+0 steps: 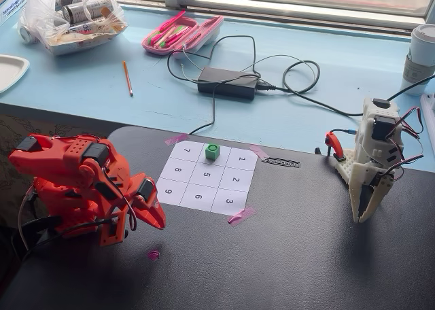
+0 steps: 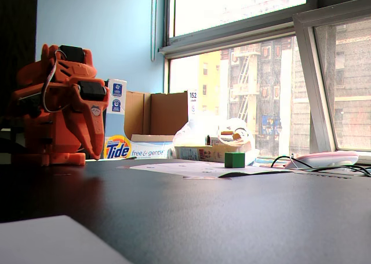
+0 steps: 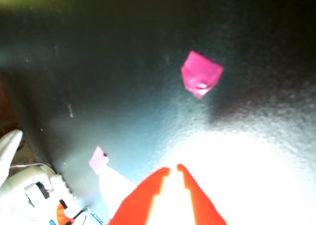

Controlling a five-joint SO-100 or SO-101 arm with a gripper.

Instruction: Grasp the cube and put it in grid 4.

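Gripper [image 1: 155, 221] tips nearly together, holding nothing, pointing down at the dark table [image 1: 306, 255]; orange arm [image 1: 75, 181] folded in a crouch. Pink tape scrap [image 3: 201, 79] just ahead of the tips (wrist view). Cube [image 1: 213, 151] well beyond the gripper, upright, flat on grid 4 [image 1: 219, 158] of the sheet [image 1: 207, 177].

We see a small bright green plastic cube [image 1: 213, 151] on a white paper sheet [image 1: 209, 177] printed with black digits, fixed by pink tape scraps [image 1: 241, 216] to a dark grey counter [image 1: 292, 255]; an orange plastic arm [image 1: 81, 184] stands beside.
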